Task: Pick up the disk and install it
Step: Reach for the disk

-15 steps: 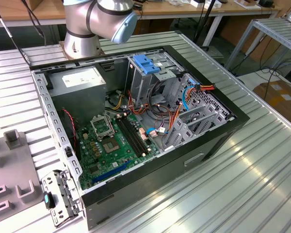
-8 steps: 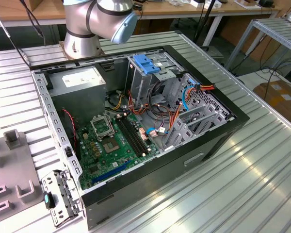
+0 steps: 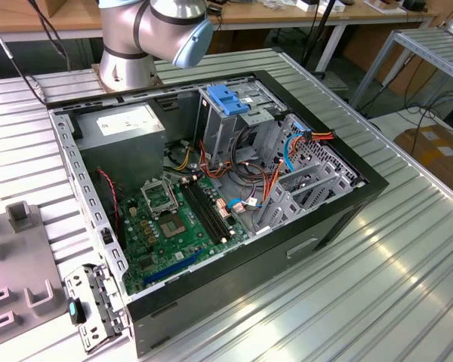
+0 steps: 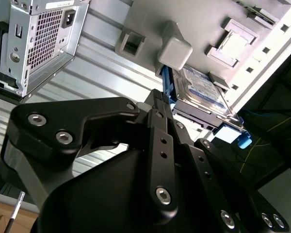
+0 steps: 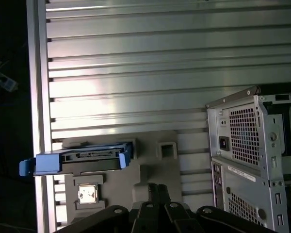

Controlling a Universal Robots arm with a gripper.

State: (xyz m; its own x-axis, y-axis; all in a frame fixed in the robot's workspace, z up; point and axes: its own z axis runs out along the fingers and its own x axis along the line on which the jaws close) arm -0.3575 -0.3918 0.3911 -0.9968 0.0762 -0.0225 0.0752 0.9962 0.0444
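The disk [image 4: 203,87] is a silver drive with a white-and-blue label, held in blue carrier rails. It rests in a holder on the grey fixture plate [image 4: 150,19]. In the first wrist view the disk [image 5: 80,160] is seen edge-on, blue rails around a dark body. My gripper [image 4: 156,97] hangs above the plate beside the disk, apart from it. Its black fingers [image 5: 157,188] stand close together, shut on nothing.
The open computer case [image 3: 362,181] lies on the ribbed aluminium table [image 3: 408,271], with its motherboard [image 3: 181,219], upright drive cage with blue top [image 3: 228,102] and grey power supply [image 3: 128,124]. The fixture plate [image 3: 15,264] lies at the exterior view's left. The case's rear [image 5: 247,145] stands near the plate.
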